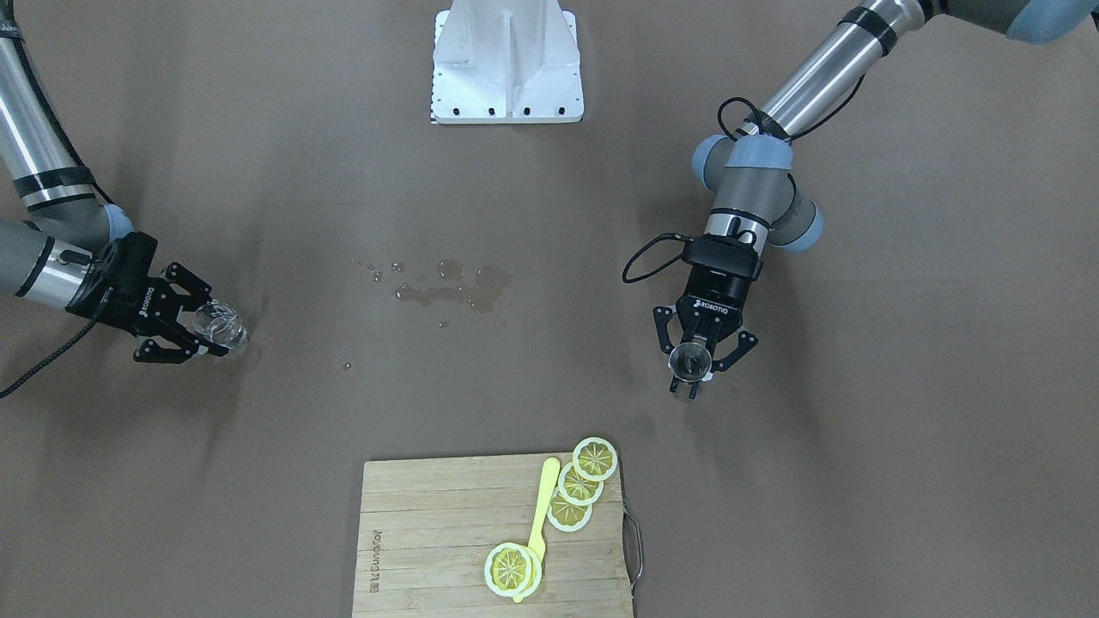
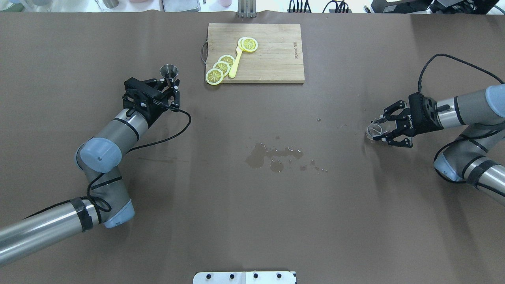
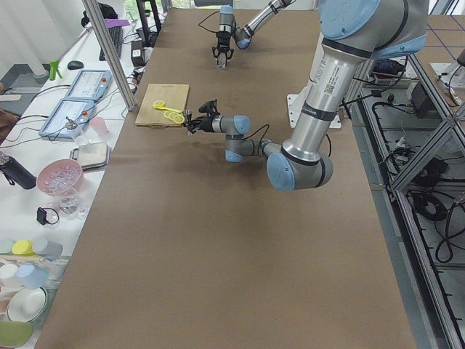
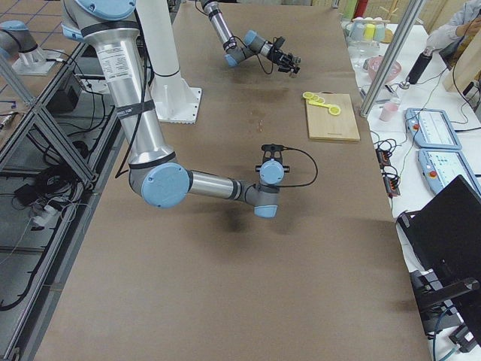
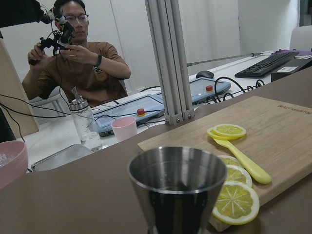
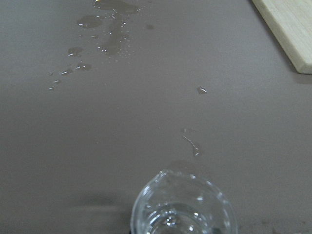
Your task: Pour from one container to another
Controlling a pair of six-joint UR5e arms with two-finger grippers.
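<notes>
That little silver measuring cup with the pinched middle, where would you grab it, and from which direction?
Grip the jigger at its narrow waist, coming in level from the side. It is upright with its mouth up, so a side grip leaves the mouth clear, and the flares above and below should stop it slipping. The left hand seems to hold it that way.

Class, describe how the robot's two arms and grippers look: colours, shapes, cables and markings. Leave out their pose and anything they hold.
Both arms, left arm and right arm, are silver metal tubes with grey joints, pale blue end caps and black bands. The left gripper and right gripper are black two-finger linkages with white ROBOTIQ lettering. A black cable loops from each wrist.
</notes>
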